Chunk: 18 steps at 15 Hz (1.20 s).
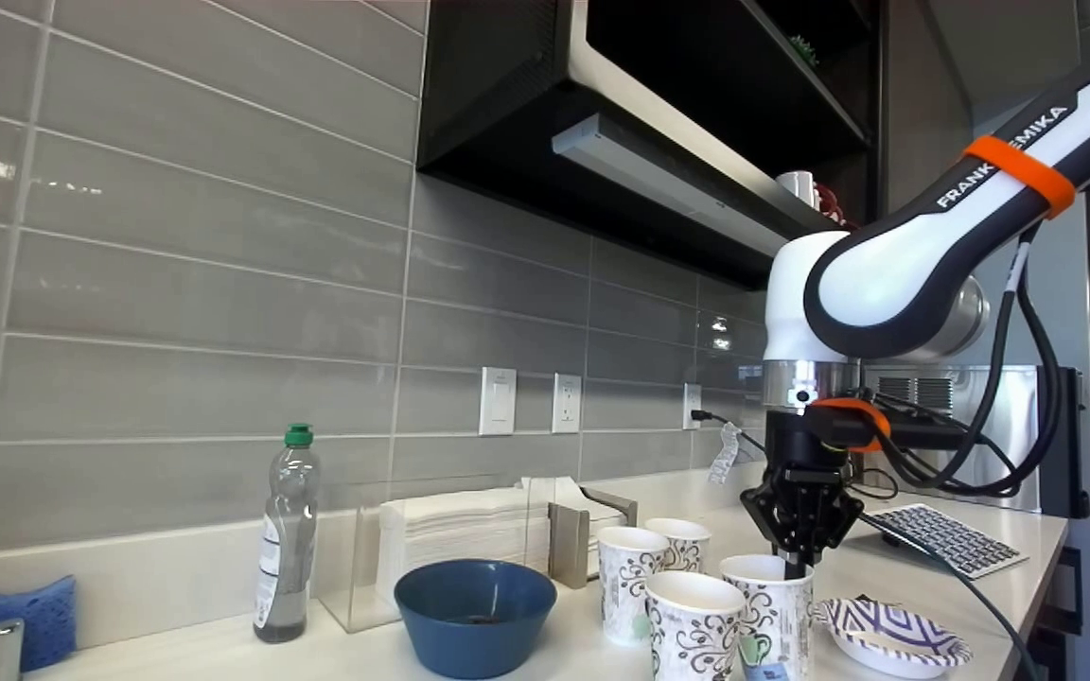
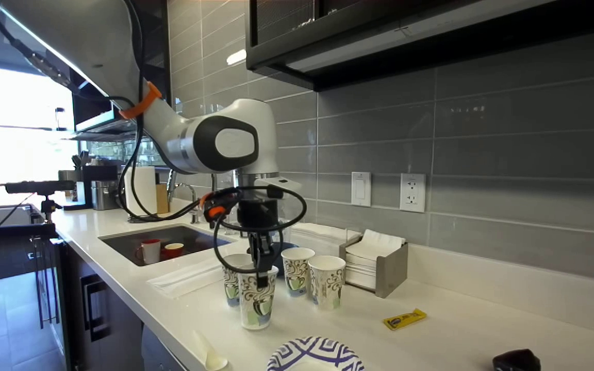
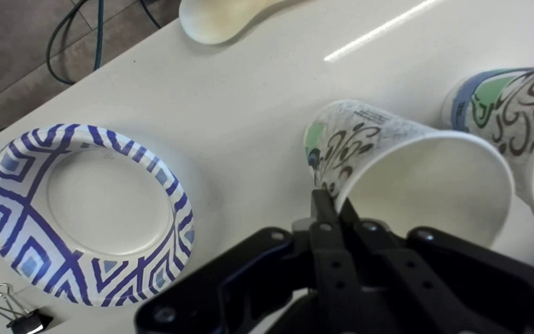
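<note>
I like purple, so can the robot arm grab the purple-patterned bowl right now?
Probably not until it lets go: its jaws are shut on a paper cup at the rim. After that, likely yes; in the wrist view, only white counter shows between that cup and the bowl.

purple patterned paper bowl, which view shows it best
The wrist view: it looks down on the paper bowl and shows it whole, inside and all. The exterior views give less: a low, slanted look at the bowl in the first, and only part of the bowl in the second, cut off by the picture's bottom edge.
</note>
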Motion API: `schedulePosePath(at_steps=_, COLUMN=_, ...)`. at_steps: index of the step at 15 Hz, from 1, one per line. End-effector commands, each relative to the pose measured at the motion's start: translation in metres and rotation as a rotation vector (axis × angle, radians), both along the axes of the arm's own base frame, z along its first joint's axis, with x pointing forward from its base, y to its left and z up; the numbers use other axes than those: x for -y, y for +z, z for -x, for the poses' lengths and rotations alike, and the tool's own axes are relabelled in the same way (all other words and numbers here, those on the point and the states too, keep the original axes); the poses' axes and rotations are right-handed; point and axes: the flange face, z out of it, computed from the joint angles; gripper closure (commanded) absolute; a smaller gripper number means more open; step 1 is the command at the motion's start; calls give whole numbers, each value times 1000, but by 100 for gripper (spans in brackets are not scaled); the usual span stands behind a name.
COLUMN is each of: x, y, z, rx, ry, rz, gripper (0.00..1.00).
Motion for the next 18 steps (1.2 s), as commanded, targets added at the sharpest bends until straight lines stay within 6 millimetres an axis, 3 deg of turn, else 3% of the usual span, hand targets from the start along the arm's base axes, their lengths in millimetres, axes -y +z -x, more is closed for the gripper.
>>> schedulePosePath(at_steps=1, x=8, y=22, z=17, rx=16, ry=-28, rz=39, gripper=99)
schedulePosePath(at_steps=3, x=10, y=41, z=24, rx=20, ry=-23, rz=72, gripper=99)
schedulePosePath(at_steps=4, x=9, y=21, z=8, rx=6, ry=-10, rz=27, gripper=97)
schedulePosePath(at_steps=7, x=10, y=40, z=16, rx=20, ry=-10, rz=44, gripper=97)
schedulePosePath(at_steps=10, x=9, y=42, z=17, rx=21, ry=-9, rz=45, gripper=99)
schedulePosePath(at_steps=18, x=12, y=99, z=1, rx=93, ry=27, rz=112, gripper=99)
